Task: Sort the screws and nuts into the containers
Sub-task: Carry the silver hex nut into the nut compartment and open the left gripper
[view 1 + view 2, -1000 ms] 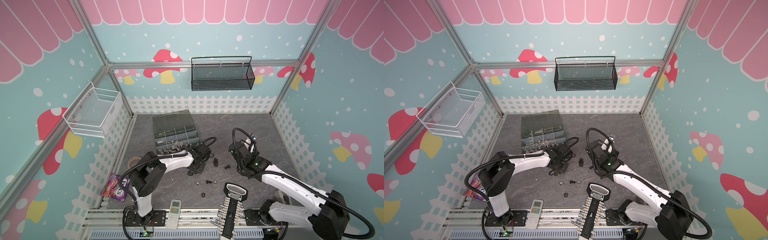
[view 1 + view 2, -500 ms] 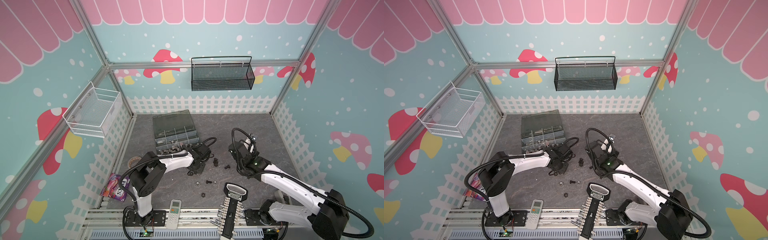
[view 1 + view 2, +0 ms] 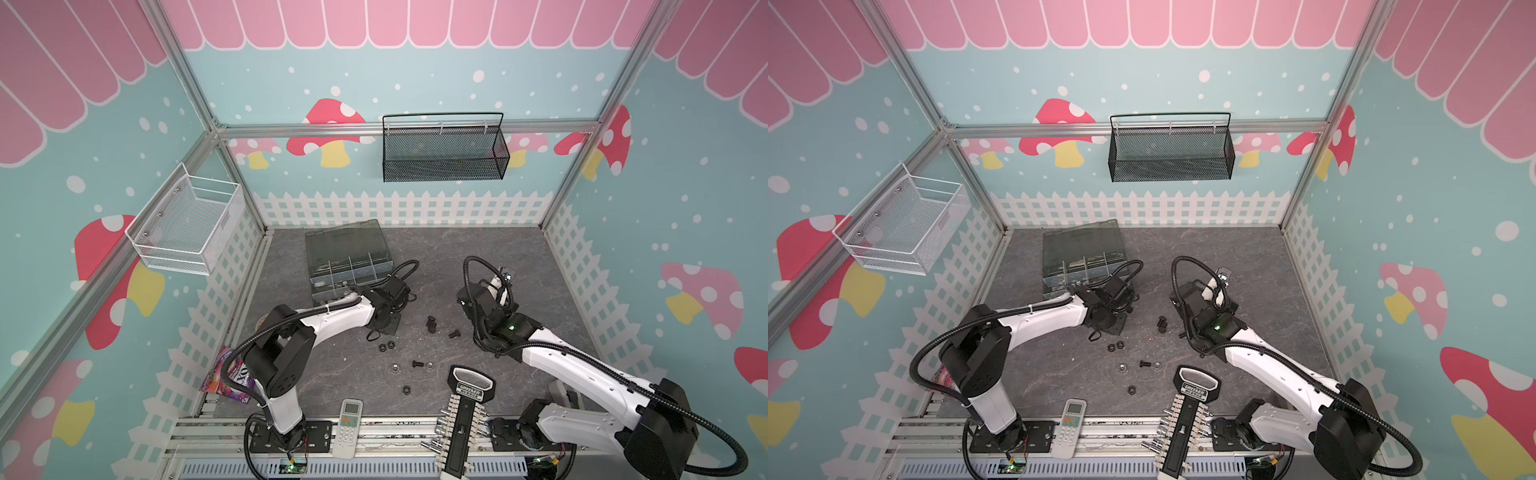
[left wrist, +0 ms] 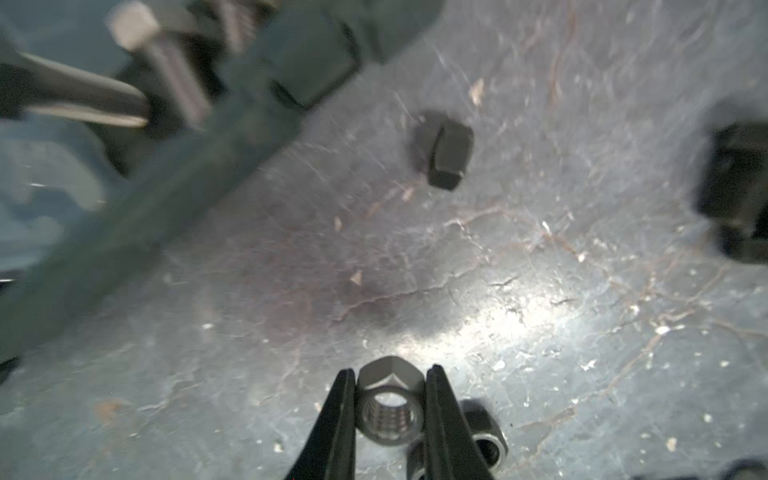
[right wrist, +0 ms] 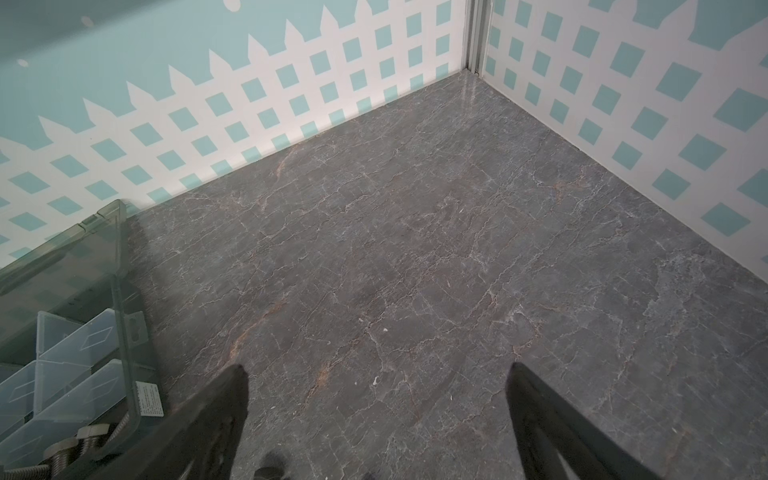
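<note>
Grey marbled tabletop (image 3: 478,249), enclosed by mushroom-print walls (image 3: 415,62), carries the organizer box (image 3: 349,249) with its smoky lid raised. Silver screws (image 5: 79,442) lie in a compartment at one corner of the box.

At the left gripper (image 4: 390,370), the fingers are pressed onto a silver nut (image 4: 390,409) whose threaded hole faces the wrist camera. It cannot be determined whether the nut is clear of the surface. A black nut (image 4: 486,432) lies just beside it, and another black nut (image 4: 446,153) lies apart, nearer the box wall.

At the right gripper (image 5: 377,368), the fingers are spread wide above bare tabletop.

Legible marking: "GREENER" on the socket rack handle (image 3: 470,388). The white label (image 5: 147,399) on the box wall is too small to read.
</note>
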